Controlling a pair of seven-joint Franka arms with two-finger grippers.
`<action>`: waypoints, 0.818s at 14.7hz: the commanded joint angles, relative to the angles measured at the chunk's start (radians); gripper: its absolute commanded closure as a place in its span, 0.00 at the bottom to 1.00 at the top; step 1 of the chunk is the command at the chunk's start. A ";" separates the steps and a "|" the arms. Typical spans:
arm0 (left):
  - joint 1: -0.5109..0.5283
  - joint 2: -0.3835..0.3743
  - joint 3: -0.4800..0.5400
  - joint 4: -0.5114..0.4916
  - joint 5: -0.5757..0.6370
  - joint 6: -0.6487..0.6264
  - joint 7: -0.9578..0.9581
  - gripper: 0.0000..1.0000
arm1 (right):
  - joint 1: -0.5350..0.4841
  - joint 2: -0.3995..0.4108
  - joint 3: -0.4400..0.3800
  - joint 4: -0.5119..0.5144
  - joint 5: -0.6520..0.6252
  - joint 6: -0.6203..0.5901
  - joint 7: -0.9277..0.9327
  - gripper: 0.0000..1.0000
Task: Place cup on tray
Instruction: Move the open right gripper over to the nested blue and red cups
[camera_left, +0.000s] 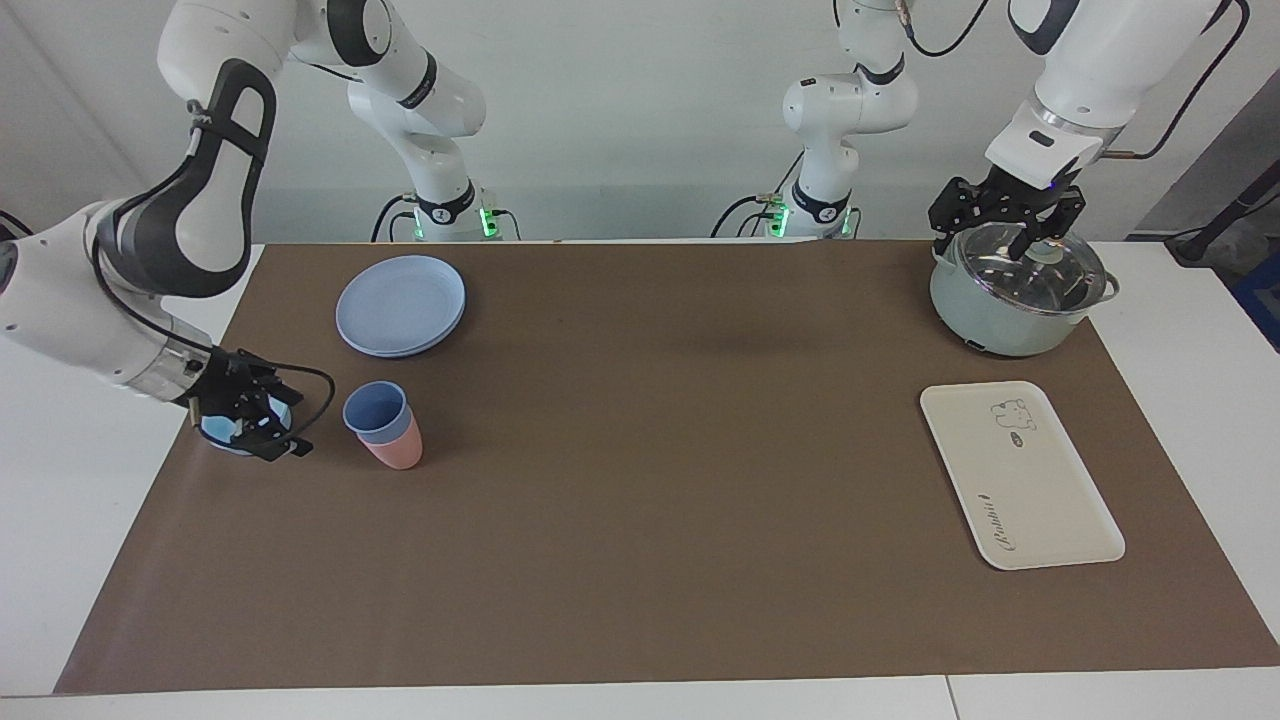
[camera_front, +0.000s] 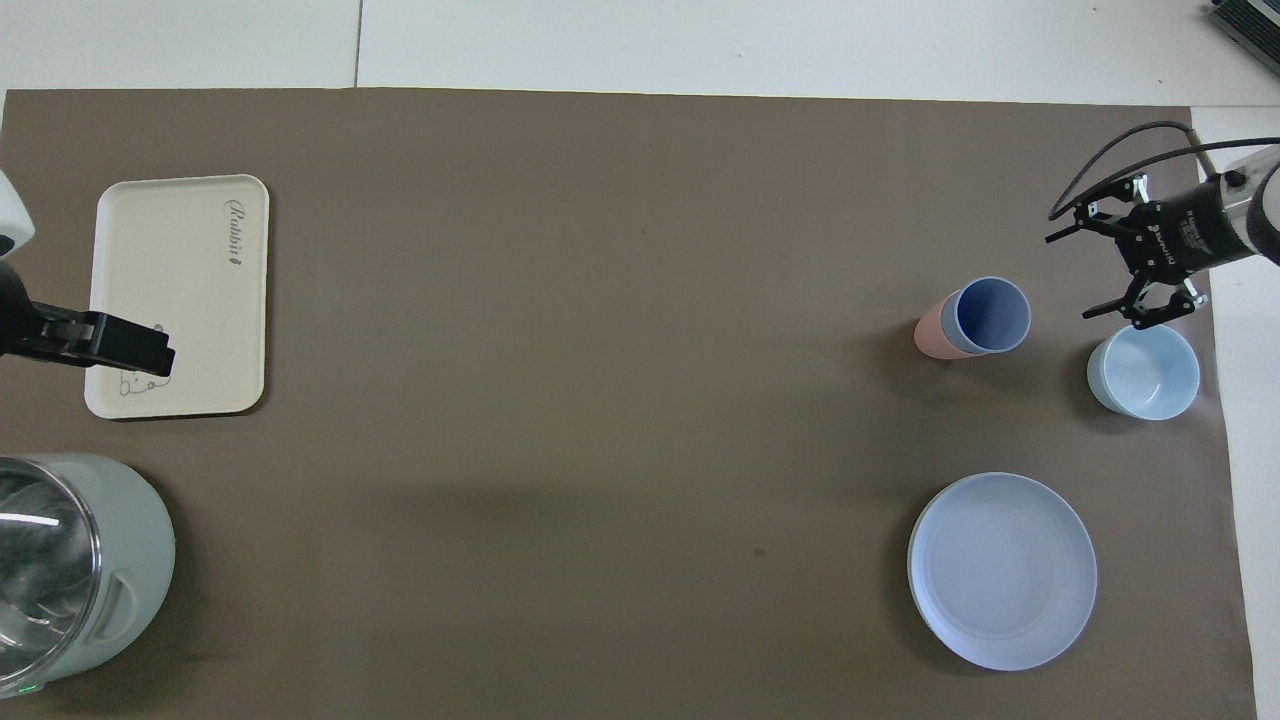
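Observation:
The blue cup stands nested in a pink tumbler near the right arm's end of the mat. My right gripper is open and holds nothing. It hangs low over the mat beside the cup, pointing mostly down, a short gap away. The cream tray lies flat at the left arm's end. My left gripper waits open high above the table near the tray.
A light-blue bowl sits right by the right gripper, partly covered by it in the facing view. A round blue plate lies nearer the robots. A pale-green pot with a glass lid stands near the tray.

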 joint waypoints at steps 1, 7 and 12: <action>-0.002 -0.031 0.000 -0.032 0.021 0.003 -0.010 0.00 | -0.030 0.086 0.011 0.039 0.100 0.008 0.027 0.06; 0.000 -0.031 0.000 -0.032 0.021 0.003 -0.010 0.00 | -0.034 0.116 0.011 -0.053 0.204 0.026 0.027 0.06; 0.000 -0.031 0.000 -0.032 0.021 0.003 -0.010 0.00 | -0.025 0.090 0.011 -0.151 0.276 0.048 0.028 0.06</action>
